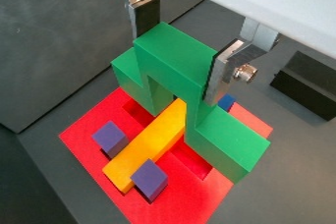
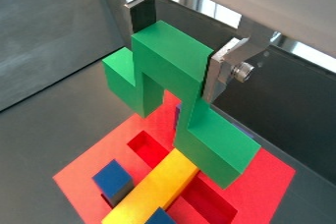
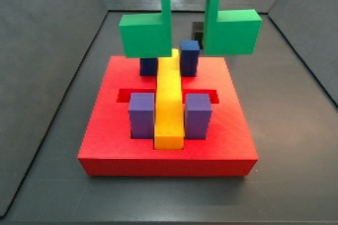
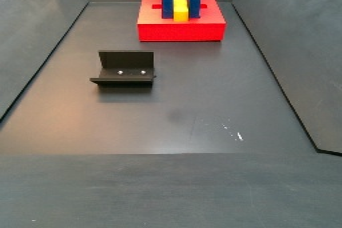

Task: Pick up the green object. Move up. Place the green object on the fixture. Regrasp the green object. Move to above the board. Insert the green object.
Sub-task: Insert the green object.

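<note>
1. The pincer (image 2: 171, 56) hangs above the red board, its silver fingers (image 2: 226, 66) clamped on the raised middle of the green object (image 2: 178, 90), one plate on each side.

2. The green object is held in the air, clear of the board (image 3: 165, 145); in a side view (image 3: 185, 27) it hangs over the board's far half, its two legs pointing down and its long axis running left to right.

3. That axis crosses the yellow bar (image 3: 168, 101), which runs near to far down the board's middle. The bridge gap between the legs sits roughly over the bar's far end, with the blue blocks (image 3: 189, 56) just beneath.

4. Judged from this, the insertion turns on keeping the legs either side of the bar as the piece descends; whether they line up exactly with the red slots cannot be told.

5. The fixture (image 4: 124, 69) stands alone on the dark floor, well apart on the near left.
</note>
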Available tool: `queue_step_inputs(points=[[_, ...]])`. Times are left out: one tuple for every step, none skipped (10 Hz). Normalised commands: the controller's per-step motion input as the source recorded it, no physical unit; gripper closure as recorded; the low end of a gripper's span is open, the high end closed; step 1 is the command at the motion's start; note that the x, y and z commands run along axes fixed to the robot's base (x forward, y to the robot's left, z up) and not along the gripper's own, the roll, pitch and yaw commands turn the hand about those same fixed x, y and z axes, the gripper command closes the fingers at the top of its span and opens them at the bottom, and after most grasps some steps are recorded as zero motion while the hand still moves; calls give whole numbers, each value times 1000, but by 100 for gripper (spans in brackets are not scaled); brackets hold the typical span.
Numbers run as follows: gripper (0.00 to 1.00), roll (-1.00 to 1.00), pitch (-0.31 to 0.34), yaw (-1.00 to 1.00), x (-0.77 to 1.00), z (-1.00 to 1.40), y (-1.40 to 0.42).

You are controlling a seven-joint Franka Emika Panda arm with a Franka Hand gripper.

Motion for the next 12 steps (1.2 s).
queue_step_inputs(points=[[100, 143, -171, -9, -131, -34, 0], [100, 153, -186, 0, -43, -3, 49], [100, 154, -179, 34, -23, 0, 71], [100, 129, -160, 91, -11, -17, 63], [100, 140, -116, 134, 0, 0, 34], [100, 150, -93, 100, 0, 0, 0], [100, 141, -50, 0, -46, 0, 0], [100, 0, 0, 0, -3, -49, 0], [100, -11, 0, 0, 0, -214, 0], [100, -63, 0, 0, 0, -246, 0], [100, -51, 0, 0, -9, -263, 0], [100, -41, 0, 0, -26, -249, 0]])
